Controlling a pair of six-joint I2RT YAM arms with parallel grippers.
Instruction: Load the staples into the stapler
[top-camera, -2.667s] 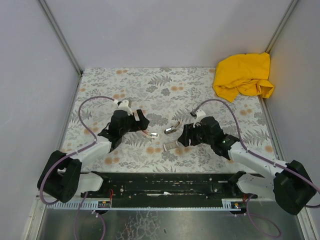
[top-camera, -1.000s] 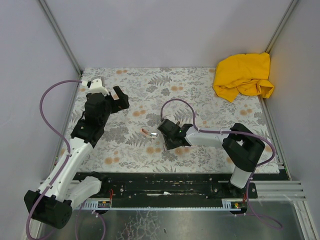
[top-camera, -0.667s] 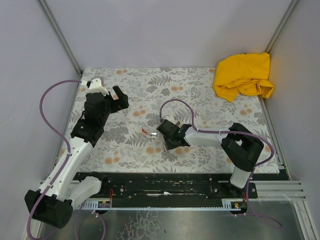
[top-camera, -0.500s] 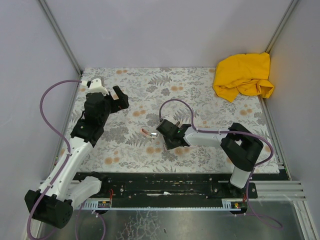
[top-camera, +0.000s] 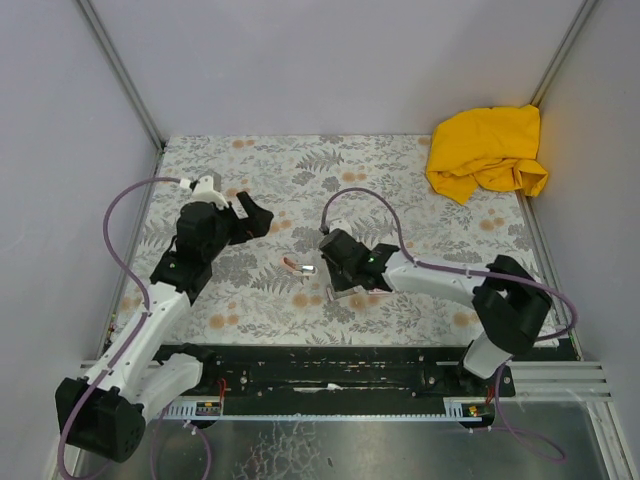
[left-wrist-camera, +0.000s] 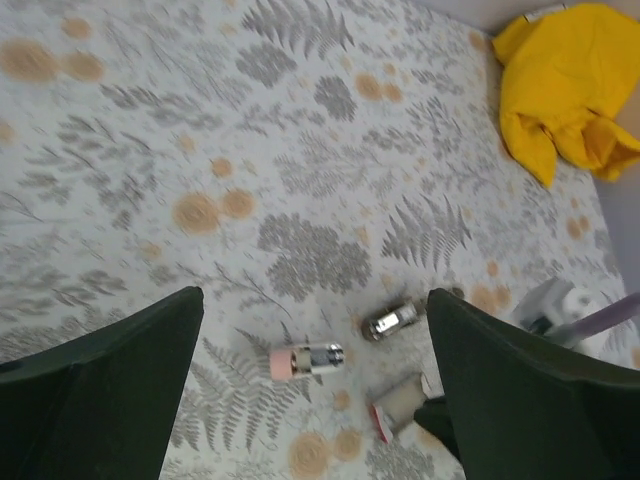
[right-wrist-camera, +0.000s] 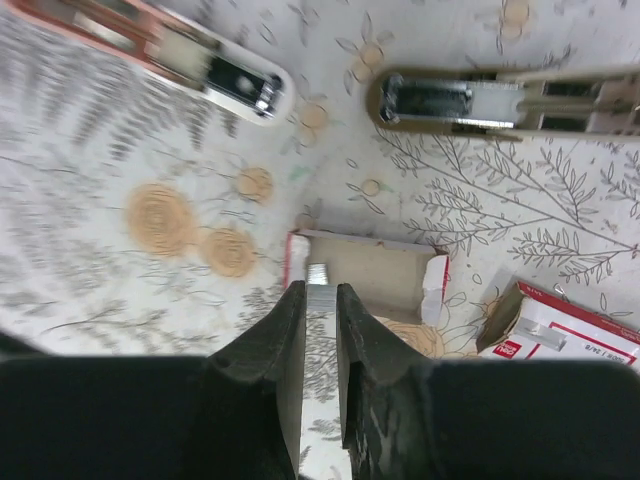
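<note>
Staples, a short silvery strip, are pinched between the almost closed fingers of the right gripper, just over an open box tray. The stapler is seen lying on the table just to its left, while the left gripper is held wide open and empty, farther left.

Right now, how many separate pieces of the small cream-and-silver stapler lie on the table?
2, lying apart: the pink-bodied piece and the tan silver-channel piece, both beyond the open cardboard tray. No more visible.
</note>
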